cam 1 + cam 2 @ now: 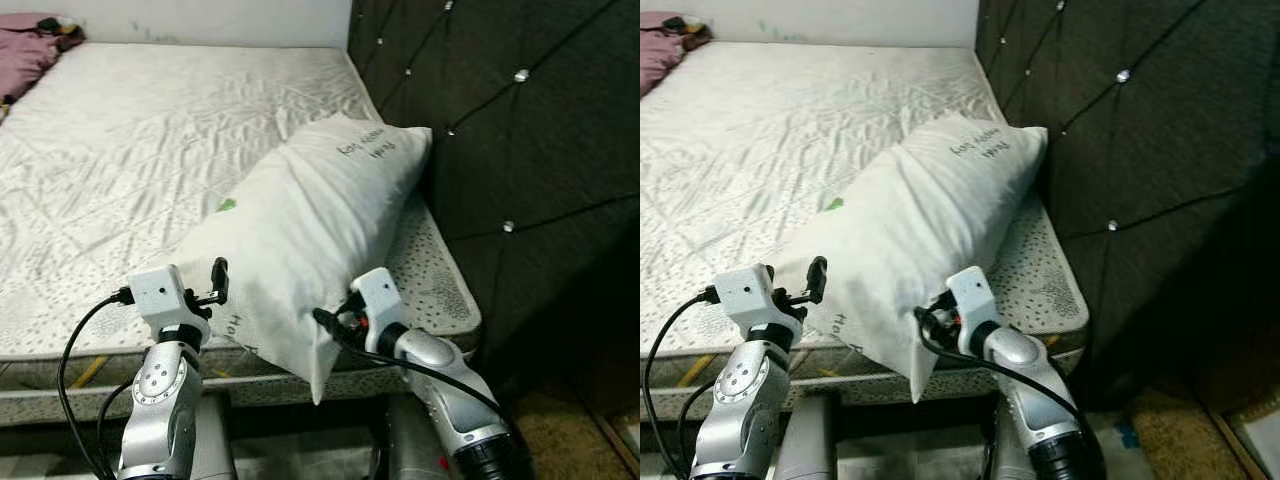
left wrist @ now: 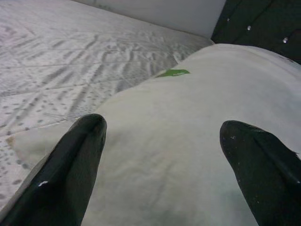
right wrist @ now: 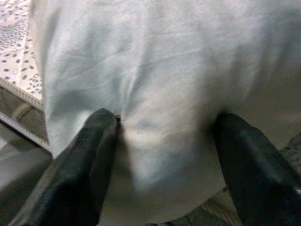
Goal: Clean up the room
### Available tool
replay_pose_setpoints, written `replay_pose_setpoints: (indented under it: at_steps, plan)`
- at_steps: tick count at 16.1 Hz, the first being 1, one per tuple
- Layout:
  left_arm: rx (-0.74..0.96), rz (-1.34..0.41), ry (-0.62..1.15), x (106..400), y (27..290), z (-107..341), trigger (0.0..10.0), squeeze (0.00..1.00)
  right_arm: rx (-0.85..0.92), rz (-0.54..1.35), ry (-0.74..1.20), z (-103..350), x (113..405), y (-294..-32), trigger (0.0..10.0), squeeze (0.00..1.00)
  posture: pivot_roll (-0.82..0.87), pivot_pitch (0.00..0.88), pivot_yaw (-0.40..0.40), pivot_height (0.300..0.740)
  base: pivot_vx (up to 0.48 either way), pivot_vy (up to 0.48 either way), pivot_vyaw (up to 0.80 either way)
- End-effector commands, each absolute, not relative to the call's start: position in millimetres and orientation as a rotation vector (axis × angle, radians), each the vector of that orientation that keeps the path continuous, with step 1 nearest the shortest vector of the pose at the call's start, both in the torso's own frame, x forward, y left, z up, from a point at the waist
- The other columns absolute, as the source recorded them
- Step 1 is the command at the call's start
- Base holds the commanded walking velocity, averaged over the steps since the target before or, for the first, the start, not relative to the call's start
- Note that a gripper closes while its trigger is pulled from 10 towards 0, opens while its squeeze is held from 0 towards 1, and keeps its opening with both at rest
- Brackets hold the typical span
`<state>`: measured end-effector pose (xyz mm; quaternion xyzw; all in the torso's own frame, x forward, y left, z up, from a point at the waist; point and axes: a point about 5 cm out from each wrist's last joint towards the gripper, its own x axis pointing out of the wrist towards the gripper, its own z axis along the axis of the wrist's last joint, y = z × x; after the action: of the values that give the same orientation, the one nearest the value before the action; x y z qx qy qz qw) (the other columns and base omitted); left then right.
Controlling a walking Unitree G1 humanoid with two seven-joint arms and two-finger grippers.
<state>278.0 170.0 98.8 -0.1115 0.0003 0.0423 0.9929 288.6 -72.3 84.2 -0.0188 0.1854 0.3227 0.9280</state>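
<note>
A large white pillow (image 1: 300, 230) lies at an angle on the near right corner of the bed, its top end with printed letters leaning on the headboard and its lower corner hanging over the mattress edge. My left gripper (image 2: 162, 160) is open against the pillow's left side, its fingers (image 2: 75, 165) spread over the fabric near a small green tag (image 2: 173, 73). My right gripper (image 3: 164, 155) is open at the pillow's lower right end. Its fingers (image 3: 89, 160) press into the cloth on either side of a bulge.
The white patterned mattress (image 1: 130, 150) stretches away to the left and back. A dark tufted headboard (image 1: 520, 150) stands along the right. Purple cloth (image 1: 30, 50) is bunched at the far left corner. Brown carpet (image 1: 590, 430) lies on the floor at the lower right.
</note>
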Motion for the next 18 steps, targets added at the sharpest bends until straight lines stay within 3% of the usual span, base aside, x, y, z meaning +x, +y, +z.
replay_pose_setpoints:
  at_steps: [1,4,9,13,18]
  plan:
    - [-0.216,0.090,0.015,276,171,97,10.0,0.00,-0.020,0.695,0.408,84,285,-67,0.0,0.00,0.02,0.073,-0.064,0.546,0.000,0.000,0.00]
    - [-0.217,0.093,0.019,275,172,96,10.0,0.00,0.045,0.720,0.531,76,280,-67,0.0,0.00,0.02,0.071,-0.065,0.546,0.000,0.000,0.00]
    - [-0.192,0.110,0.010,261,169,97,10.0,0.00,0.084,0.707,0.558,75,278,-60,0.0,0.00,0.02,0.068,-0.061,0.546,0.000,0.000,0.00]
    - [-0.117,0.288,0.054,230,205,91,10.0,0.00,0.159,0.588,0.552,74,289,-57,0.0,0.00,0.06,0.076,-0.061,0.546,0.000,0.000,0.00]
    - [-0.070,0.344,0.125,223,215,83,10.0,0.00,0.220,0.531,0.526,81,304,-49,0.0,0.00,0.07,0.066,-0.057,0.546,0.000,0.000,0.00]
